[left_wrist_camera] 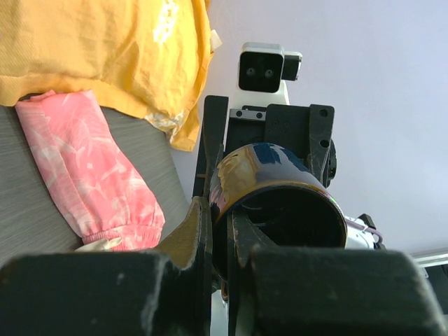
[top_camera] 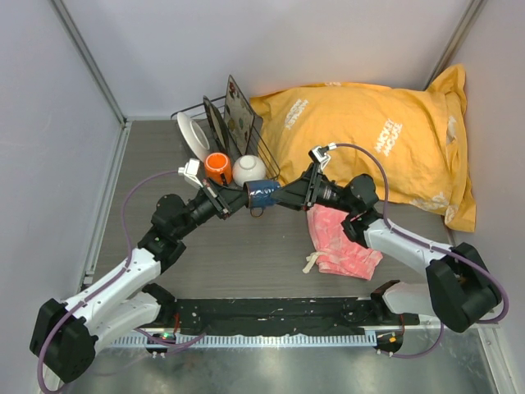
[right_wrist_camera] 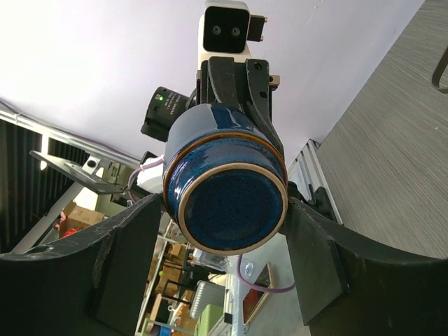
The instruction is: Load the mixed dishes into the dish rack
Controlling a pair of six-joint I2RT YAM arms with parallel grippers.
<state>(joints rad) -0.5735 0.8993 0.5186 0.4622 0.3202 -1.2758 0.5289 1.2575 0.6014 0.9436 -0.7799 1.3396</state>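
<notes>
The small dark-blue cup [top_camera: 263, 194] hangs on its side in the air between the two arms, above the table [top_camera: 246, 263] and just in front of the near edge of the dish rack [top_camera: 264, 148]. The left gripper [top_camera: 238, 199] is nearly closed, pinching the cup's wall at the rim with one finger inside the mouth and the other outside. The mouth faces the left wrist and the base faces the right. The right gripper [top_camera: 287, 195] is spread wide and straddles the base end, its fingers [right_wrist_camera: 129, 241] just beside the cup's wall. Whether they press on it cannot be told. Right behind the cup, the orange mug [top_camera: 217, 167] and the white bowl [top_camera: 248, 169] fill the rack's near row. Behind them the white plate [top_camera: 191, 135], a dark plate [top_camera: 215, 127] and the square dark tray [top_camera: 239, 107] stand on edge. The big yellow bag [top_camera: 369, 131] lies against the rack's right side. The pink cloth [top_camera: 340, 246] lies crumpled on the table under the right forearm.
</notes>
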